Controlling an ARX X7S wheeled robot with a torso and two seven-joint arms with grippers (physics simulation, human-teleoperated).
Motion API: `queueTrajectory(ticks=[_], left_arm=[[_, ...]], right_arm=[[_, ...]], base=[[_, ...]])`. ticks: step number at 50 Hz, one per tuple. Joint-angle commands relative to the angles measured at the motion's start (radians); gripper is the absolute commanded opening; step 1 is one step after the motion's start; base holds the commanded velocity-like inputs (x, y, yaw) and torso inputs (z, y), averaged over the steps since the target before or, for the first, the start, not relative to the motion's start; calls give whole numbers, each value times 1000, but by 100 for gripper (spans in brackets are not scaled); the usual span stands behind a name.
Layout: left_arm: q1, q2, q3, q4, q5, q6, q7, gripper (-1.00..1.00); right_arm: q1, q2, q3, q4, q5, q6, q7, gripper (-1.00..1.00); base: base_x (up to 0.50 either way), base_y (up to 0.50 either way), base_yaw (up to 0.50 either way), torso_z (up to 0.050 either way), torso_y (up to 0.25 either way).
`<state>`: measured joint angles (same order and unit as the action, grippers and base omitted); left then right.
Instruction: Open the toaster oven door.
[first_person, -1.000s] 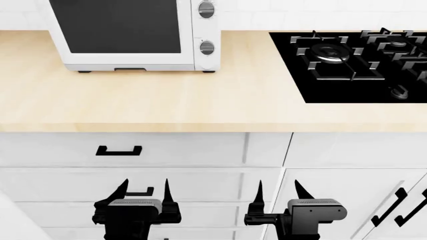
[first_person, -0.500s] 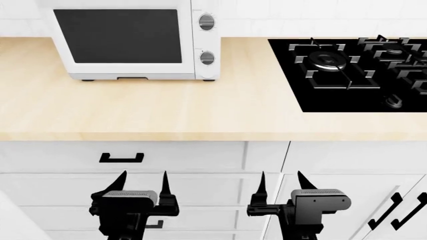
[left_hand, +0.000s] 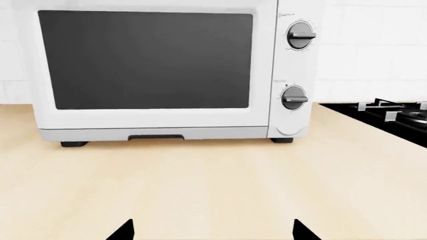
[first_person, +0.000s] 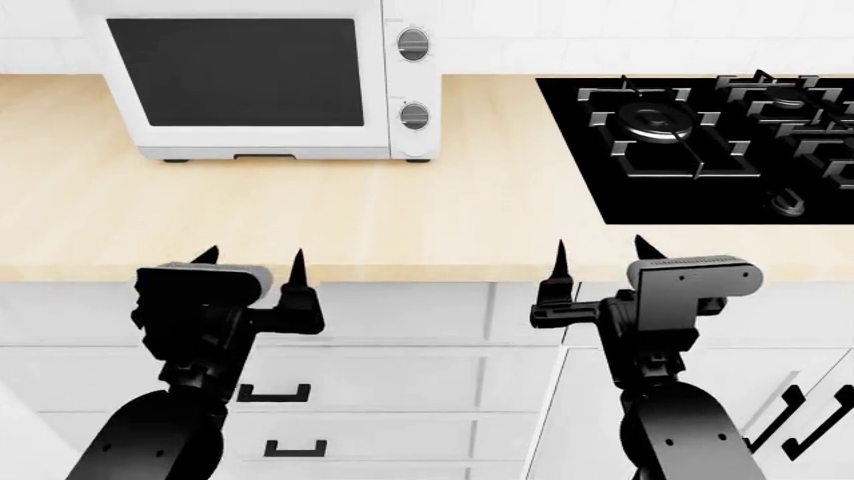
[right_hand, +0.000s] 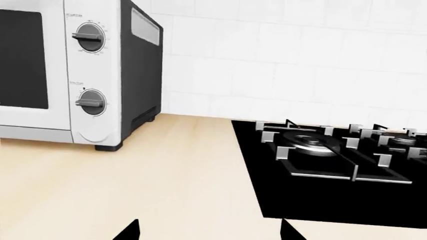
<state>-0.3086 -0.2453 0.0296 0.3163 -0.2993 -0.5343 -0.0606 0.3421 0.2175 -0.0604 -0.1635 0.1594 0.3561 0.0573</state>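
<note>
While both jaws gape wide and empty at the counter's (first_person: 400, 215) front edge, the left gripper (first_person: 251, 270) has the toaster oven (first_person: 254, 80) at twelve o'clock, well apart, door (first_person: 238, 75) shut; the right gripper (first_person: 598, 262) sees it near ten.

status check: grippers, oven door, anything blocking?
Left gripper and right gripper open, empty, at the counter edge. Door shut on the toaster oven. Countertop path unobstructed.
</note>
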Motion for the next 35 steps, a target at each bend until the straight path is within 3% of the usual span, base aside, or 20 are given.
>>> queueTrajectory(ticks=[1, 12, 20, 29, 35], left_arm=[[-216, -67, -15, 18, -47, -202, -1, 100], [-367, -84, 8, -61, -51, -259, 11, 100], [-364, -81, 22, -58, -50, -254, 12, 100], [-351, -87, 30, -54, -49, -248, 14, 100], [-345, -89, 39, -58, -46, -240, 16, 100]], right_arm=[[191, 61, 2, 8, 26, 142, -35, 100], [293, 79, -11, 113, 24, 144, -61, 100], [288, 81, -18, 125, 25, 138, -65, 100], [283, 81, -23, 130, 31, 137, -68, 100], [274, 77, -7, 128, 45, 141, -60, 100]], base=[[0, 0, 0, 0, 0], [0, 0, 0, 0, 0], [0, 26, 0, 0, 0], [0, 372, 0, 0, 0], [0, 19, 0, 0, 0]])
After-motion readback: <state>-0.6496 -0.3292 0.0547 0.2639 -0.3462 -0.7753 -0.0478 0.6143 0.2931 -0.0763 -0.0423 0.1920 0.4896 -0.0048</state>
